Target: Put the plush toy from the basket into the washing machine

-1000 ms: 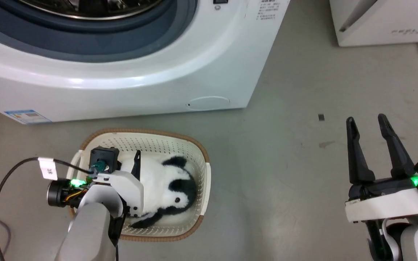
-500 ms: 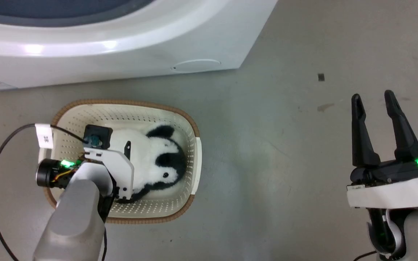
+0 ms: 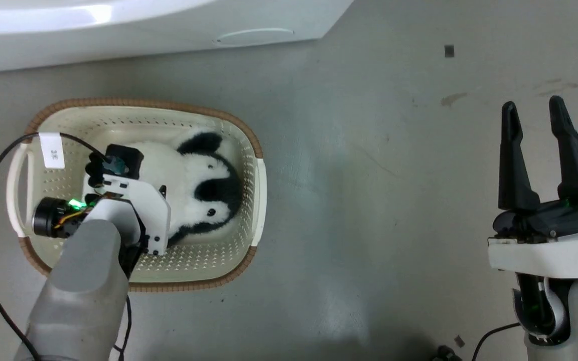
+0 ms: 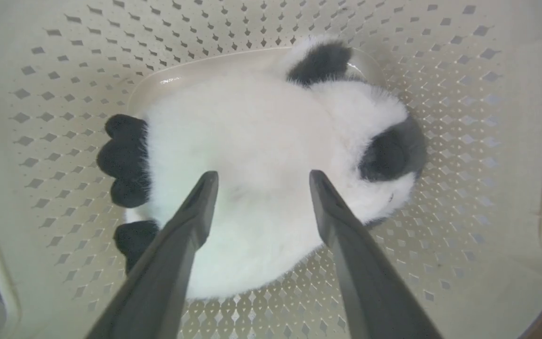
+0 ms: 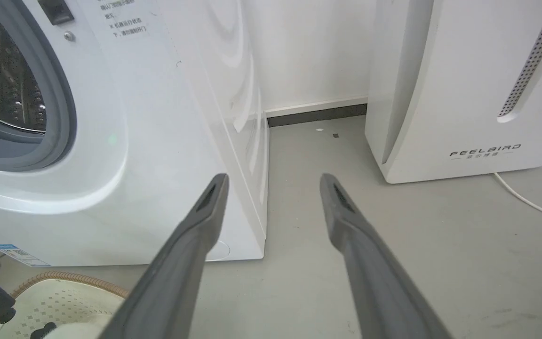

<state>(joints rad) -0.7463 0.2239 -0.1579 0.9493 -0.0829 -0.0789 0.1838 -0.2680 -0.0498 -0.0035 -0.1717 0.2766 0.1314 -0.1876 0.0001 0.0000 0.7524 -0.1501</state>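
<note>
Left gripper (image 4: 262,175): jaws spread, tips straddling the white back of the plush toy (image 4: 252,136); contact unclear. Toy is fluffy and rounded with black patches, lying inside the basket (image 4: 54,94), cream perforated plastic with a brown rim. Right gripper (image 3: 531,103): spread, empty, above grey floor (image 3: 369,200). Washing machine (image 5: 158,117): glossy white, beyond the basket.

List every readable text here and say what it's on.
"FEELBIRD": on the white appliance; the small line beneath it is too small to read.
Printed notice on the washing machine: too small to read.
Blue sticker low on its front: too small.
Cable tag: blurred.
</note>
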